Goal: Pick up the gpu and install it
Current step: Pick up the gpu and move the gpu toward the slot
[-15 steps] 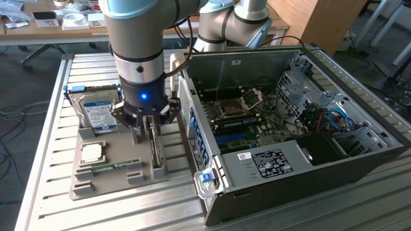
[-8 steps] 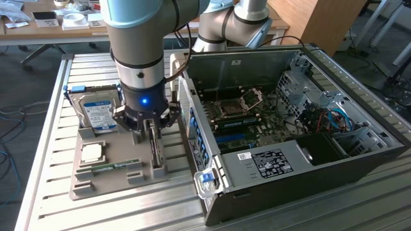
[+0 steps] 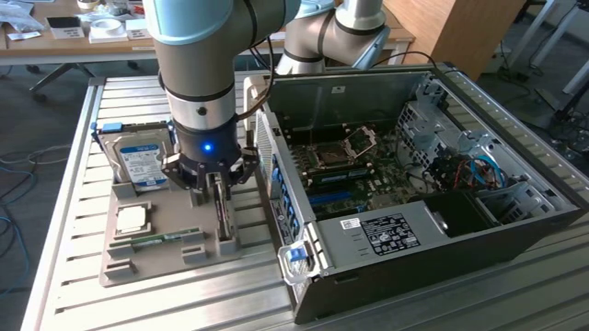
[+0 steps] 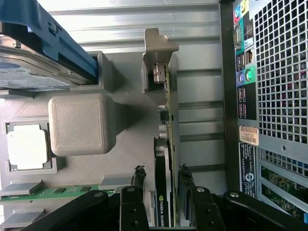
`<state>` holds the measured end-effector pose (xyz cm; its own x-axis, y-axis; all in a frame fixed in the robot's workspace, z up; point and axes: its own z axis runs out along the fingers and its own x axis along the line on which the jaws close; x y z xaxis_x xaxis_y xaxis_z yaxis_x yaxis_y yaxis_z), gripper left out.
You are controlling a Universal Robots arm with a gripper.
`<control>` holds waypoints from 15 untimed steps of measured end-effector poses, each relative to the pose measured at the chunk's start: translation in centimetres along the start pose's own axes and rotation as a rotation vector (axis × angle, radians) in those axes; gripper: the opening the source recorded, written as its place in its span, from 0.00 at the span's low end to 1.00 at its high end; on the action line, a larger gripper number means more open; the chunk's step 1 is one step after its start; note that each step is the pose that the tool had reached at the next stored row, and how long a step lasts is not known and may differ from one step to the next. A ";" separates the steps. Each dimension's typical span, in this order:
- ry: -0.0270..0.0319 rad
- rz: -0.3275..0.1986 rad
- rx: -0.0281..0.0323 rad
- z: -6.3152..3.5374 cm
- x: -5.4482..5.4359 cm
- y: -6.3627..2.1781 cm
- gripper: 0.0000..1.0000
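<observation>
exterior view: gripper sits low over the grey parts tray, jaws part open, either side of the gpu, which stands on edge in its slot near the open pc case. wrist view: fingers straddle the card at the black cooler, gap visible, nothing clamped. looks light, stiff and fragile, so i'd pinch across the flat faces at the cooler, not the bracket.

A slatted metal table is occupied by a grey tray and a case (laid open).
</observation>
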<state>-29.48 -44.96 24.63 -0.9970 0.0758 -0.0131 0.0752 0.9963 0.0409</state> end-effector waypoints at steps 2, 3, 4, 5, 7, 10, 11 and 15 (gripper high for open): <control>-0.0001 0.000 -0.0001 0.01 0.0 0.00 0.41; -0.0002 0.000 -0.0002 0.05 0.0 0.00 0.41; -0.0003 0.000 -0.0004 0.10 0.0 0.00 0.41; -0.0001 0.000 -0.0001 0.12 0.0 -0.01 0.41; -0.0001 0.000 -0.0001 0.20 0.0 -0.01 0.41; -0.0001 0.000 -0.0002 0.35 0.0 -0.01 0.41; 0.0000 0.000 -0.0001 0.40 0.0 -0.01 0.41; 0.0002 0.000 0.0002 0.48 0.0 -0.02 0.41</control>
<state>-29.48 -44.97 24.15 -0.9970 0.0757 -0.0130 0.0751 0.9963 0.0408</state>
